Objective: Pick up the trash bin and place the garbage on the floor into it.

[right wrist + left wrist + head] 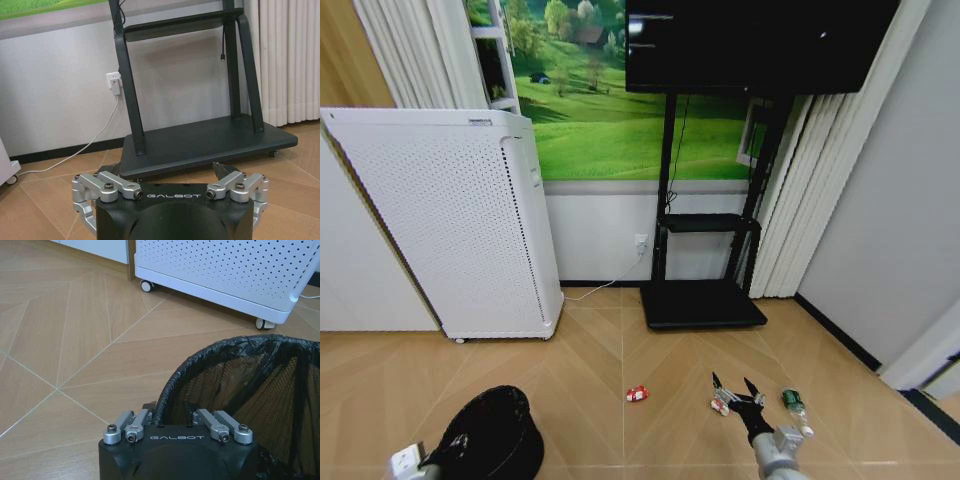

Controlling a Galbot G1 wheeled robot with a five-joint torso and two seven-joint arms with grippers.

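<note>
ITEM 1 – trash bin (492, 432): small black round basket w/ bin-liner, sitting at lower left of head view, near the white perforated appliance (450, 220). Left gripper (177, 432) is closing on it at the rim; in left wrist view the rim is running between the finger linkages, so fingers are reading as not yet clamped on the bin edge. Whether the bin is resting on the floor or lifted clear: can't tell. Inside is looking dark, no litter visible in it.

ITEM 2 – garbage, 3 pcs, all lying on the floor (600, 350), none binned yet:
- red/white scrap (637, 394), approx. centre, well apart from both grippers.
- crumpled red-and-white wrapper (720, 406), just beside the right gripper's left fingertip.
- green bottle (794, 404), lying on its side, just to the right of that gripper.

ITEM 3 – right gripper (738, 392): fingers are spreading open, holding nothing, hovering low between wrapper and bottle, pointing toward the black TV-stand base (702, 303).

STATUS (est.): bin pickup is still under way; litter collection is 0 of 3. Remaining: grasp each pc, carry across to the bin on the left, drop in. Wrapper is appearing the likeliest first target, judging by the nearness of the open fingers.
</note>
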